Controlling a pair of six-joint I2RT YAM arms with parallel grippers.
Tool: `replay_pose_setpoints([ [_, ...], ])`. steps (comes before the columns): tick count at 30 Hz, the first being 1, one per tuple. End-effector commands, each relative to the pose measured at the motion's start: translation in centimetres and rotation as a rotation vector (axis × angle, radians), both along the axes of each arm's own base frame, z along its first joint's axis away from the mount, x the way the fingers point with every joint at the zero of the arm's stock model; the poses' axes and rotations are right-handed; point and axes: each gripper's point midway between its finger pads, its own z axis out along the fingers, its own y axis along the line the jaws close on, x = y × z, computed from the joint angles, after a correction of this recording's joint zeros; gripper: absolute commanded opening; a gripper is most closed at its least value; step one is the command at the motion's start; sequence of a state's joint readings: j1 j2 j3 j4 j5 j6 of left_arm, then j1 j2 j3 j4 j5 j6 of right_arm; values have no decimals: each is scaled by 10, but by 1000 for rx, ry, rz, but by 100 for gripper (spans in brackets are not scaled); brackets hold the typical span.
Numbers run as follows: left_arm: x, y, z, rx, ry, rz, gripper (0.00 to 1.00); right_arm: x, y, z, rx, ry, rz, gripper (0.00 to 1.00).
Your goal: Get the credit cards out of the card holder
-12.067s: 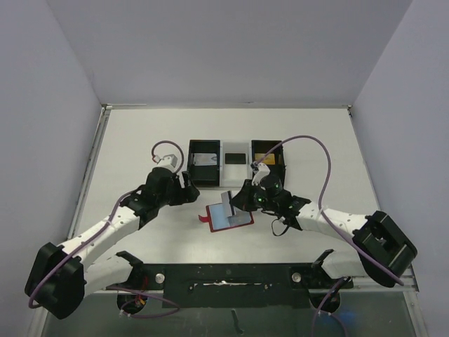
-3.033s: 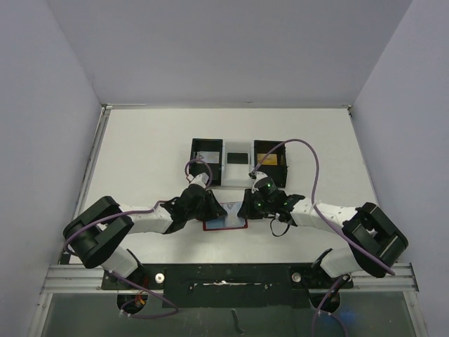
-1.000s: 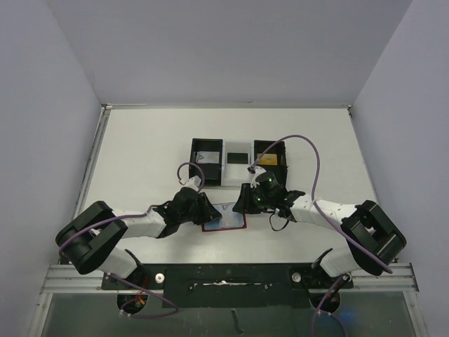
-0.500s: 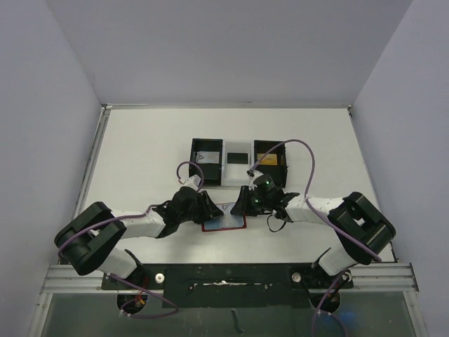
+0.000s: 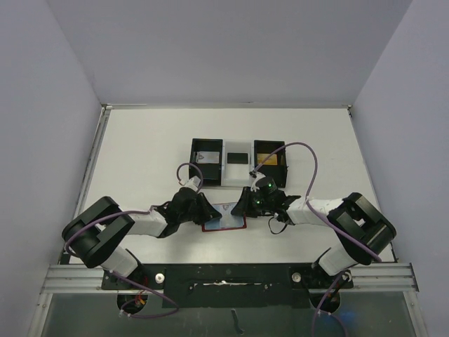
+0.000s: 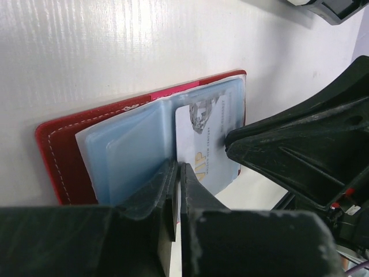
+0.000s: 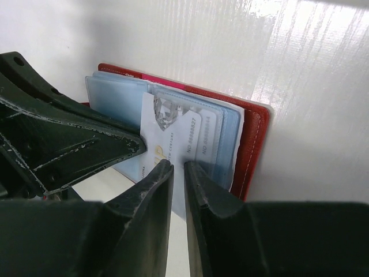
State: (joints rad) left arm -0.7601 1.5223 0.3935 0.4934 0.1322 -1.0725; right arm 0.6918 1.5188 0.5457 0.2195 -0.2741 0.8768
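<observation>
**Item:** one pale credit card (image 6: 204,144) with printed lettering, standing partly out of a clear blue sleeve of the card holder (image 6: 57,158). The holder lies opened flat, red cover down, on the worktop (image 5: 140,154). It sits near the three-compartment tray (image 5: 193,163), on the arms' side of it.

**Right fingers** (image 7: 167,176): closed to a narrow gap, with the card's free edge running in between them. This is judged to be a pinch on the card, taken to draw it clear of the sleeve.

**Left fingers** (image 6: 169,173): closed to a slit at the line where sleeve and card meet, on the card's opposite side. Whether they clamp sleeve, card or nothing cannot be told. Judged purpose: to pin the holder so it does not drag along with the card.

The two sets of fingers face each other across the card, tips near together.
</observation>
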Motion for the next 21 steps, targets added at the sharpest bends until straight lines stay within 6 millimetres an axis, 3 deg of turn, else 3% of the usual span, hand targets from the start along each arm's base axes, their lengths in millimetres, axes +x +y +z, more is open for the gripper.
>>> replay_pose_setpoints([
  [1, 4, -7, 14, -53, -37, -10, 0, -10, -15, -18, -55, 55, -13, 17],
  [10, 4, 12, 16, -8, -51, 23, 0, -5, -6, -1, -17, 16, 23, 19],
  [17, 3, 11, 11, -15, -42, 16, 0, 0, 12, 33, 45, -64, 97, 24],
  [21, 3, 10, 12, -23, -45, 18, 0, 1, 21, 32, 45, -62, 112, 24],
])
